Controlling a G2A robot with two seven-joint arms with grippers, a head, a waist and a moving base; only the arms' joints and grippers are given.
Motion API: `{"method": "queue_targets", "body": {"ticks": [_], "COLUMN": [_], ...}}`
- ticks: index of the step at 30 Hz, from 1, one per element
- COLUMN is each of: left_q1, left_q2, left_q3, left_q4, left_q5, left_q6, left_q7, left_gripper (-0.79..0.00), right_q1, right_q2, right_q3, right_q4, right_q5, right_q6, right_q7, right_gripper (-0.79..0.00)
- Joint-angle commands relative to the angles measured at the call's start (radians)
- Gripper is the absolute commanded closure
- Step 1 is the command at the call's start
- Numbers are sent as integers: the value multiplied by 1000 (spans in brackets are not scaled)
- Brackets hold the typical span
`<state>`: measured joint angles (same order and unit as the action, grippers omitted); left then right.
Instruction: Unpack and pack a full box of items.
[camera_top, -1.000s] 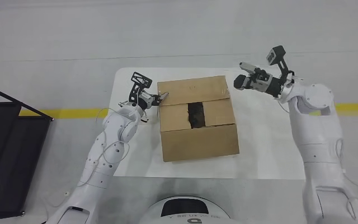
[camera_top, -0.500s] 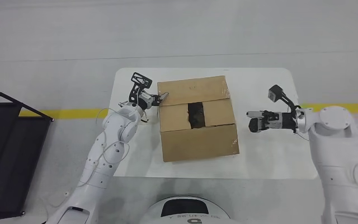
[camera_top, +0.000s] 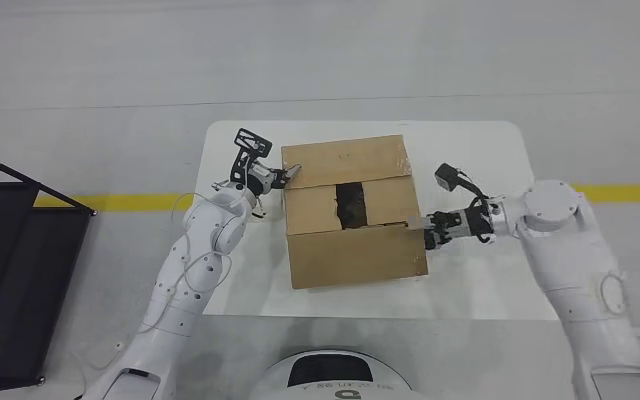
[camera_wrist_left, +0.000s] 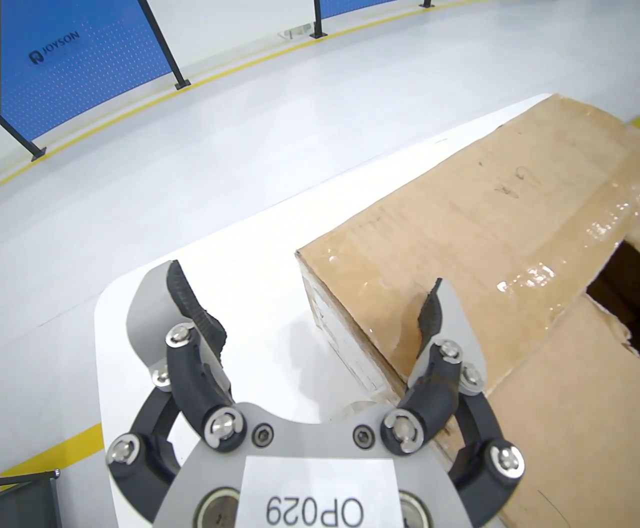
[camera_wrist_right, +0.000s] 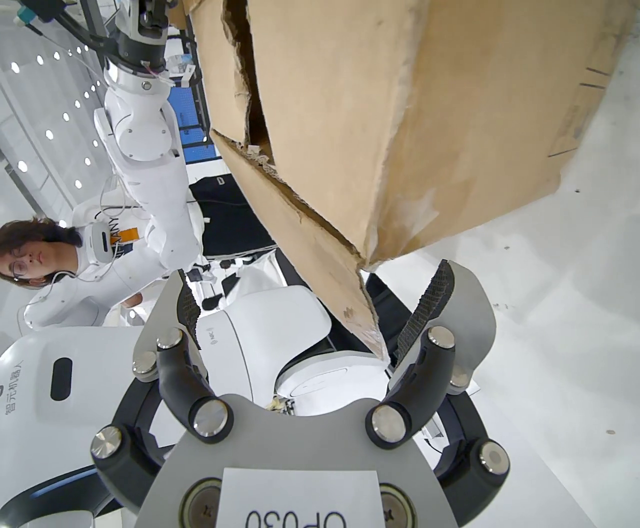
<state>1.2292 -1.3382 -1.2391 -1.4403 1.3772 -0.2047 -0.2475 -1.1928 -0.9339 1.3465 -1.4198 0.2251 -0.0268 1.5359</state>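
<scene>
While right hand (camera_wrist_right: 314, 273) straddles box (camera_top: 350, 255) corner | left hand (camera_wrist_left: 305, 274) straddles opposite edge

Bright, even light falls from overhead, so the white worktop (camera_top: 480, 160) nearly merges with the pale floor (camera_top: 300, 60) in the top view. In the left wrist view the box (camera_top: 340, 160) casts a faint, soft-edged shadow at its foot, and its tape (camera_wrist_left: 530, 274) glints with small patches of glare. The hole (camera_top: 350, 205) in the box top reads black. Ceiling lamps (camera_wrist_right: 50, 134) show as bright dots. Both wrist views bend straight lines near the edges: the yellow floor line (camera_wrist_left: 240, 70) curves.
</scene>
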Motion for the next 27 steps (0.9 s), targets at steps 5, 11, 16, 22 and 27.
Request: {"method": "queue_targets", "body": {"ticks": [5,11,16,22,27], "left_q1": [0,0,0,6,25], "left_q2": [0,0,0,2,10], "left_q3": [0,0,0,-12,-54], "left_q4": [0,0,0,-16,-67], "left_q5": [0,0,0,11,41], "left_q6": [0,0,0,26,53], "left_q7": [0,0,0,24,54], "left_gripper": [-785,-785,-785,-785,-785], "right_q1": [67,165,227,256,269], "right_q2": [43,75,79,70,54], "right_q3": [-110,-218,-256,-270,-299], "right_q4": [43,154,255,279,238], "right_q5": [440,563,588,563,519], "right_q6": [100,139,112,41,44], "right_q7": [0,0,0,-22,-161], "right_gripper": [-785,-785,-785,-785,-785]}}
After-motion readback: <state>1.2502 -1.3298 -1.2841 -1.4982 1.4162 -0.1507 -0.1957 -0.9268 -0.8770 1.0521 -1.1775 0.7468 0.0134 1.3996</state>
